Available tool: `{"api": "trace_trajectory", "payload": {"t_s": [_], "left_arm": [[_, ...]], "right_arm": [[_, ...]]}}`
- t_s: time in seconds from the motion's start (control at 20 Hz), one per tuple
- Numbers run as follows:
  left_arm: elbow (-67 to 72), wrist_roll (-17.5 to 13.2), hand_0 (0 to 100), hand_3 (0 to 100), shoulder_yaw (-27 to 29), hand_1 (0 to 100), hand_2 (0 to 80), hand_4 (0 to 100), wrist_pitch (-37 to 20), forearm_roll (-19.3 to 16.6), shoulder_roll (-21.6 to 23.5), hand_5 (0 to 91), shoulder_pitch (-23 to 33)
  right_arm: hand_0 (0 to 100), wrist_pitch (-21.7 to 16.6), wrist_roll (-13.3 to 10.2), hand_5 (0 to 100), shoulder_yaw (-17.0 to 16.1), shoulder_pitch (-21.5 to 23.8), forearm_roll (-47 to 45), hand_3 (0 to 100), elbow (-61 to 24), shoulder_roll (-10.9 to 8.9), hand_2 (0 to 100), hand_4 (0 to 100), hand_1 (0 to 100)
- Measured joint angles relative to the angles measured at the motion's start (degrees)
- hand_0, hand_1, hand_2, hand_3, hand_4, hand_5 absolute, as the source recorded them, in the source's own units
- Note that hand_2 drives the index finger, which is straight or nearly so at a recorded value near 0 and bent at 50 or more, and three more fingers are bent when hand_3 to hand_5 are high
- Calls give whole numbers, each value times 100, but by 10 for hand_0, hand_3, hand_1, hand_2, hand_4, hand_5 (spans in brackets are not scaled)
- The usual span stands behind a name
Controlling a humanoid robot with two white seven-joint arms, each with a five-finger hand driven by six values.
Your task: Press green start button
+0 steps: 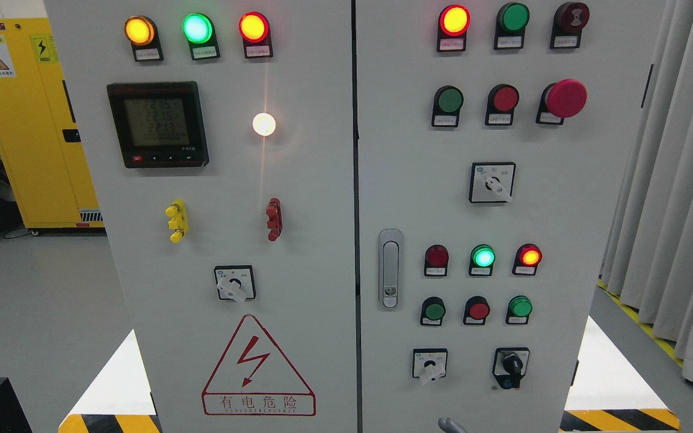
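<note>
A grey control cabinet (298,198) fills the view, two doors side by side. Take the door latch (390,269) on the right door as the marker. Up and to the right of it sits a row of three push buttons: a green button (449,100), a red button (505,98) just beside it, and a big red mushroom stop (566,98) at the far end. Below the latch and to its right runs a second row, with a smaller green button (434,311), a red one (478,310), and another green cap (520,307). Above that row a green lamp (483,257) glows.

Neither hand is properly in view. Only a small grey tip (452,426) pokes up at the bottom edge, below the latch, and I cannot tell whether it belongs to an arm or what the fingers are doing.

The labels are too small to read, so which green one is the start button is a guess; the upper one looks likeliest to me. That is the main risk: several green caps look alike, and lit lamps could be mistaken for buttons. Each candidate also has a red button right beside it, so a reach drifting towards it would press stop instead.
</note>
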Motion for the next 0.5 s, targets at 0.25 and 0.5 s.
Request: {"api": "trace_trajectory", "payload": {"t_s": [0.25,0.5], "left_arm": [[0,0,120,0,0,556,0,0,0,0,0,0,0],[0,0,120,0,0,556,0,0,0,0,0,0,1]], "right_arm": [[363,3,-6,212,-12,0,8,180,0,0,0,237,603],[362,3,-9,214,-22,0,12,179,-1,0,0,238,604]]}}
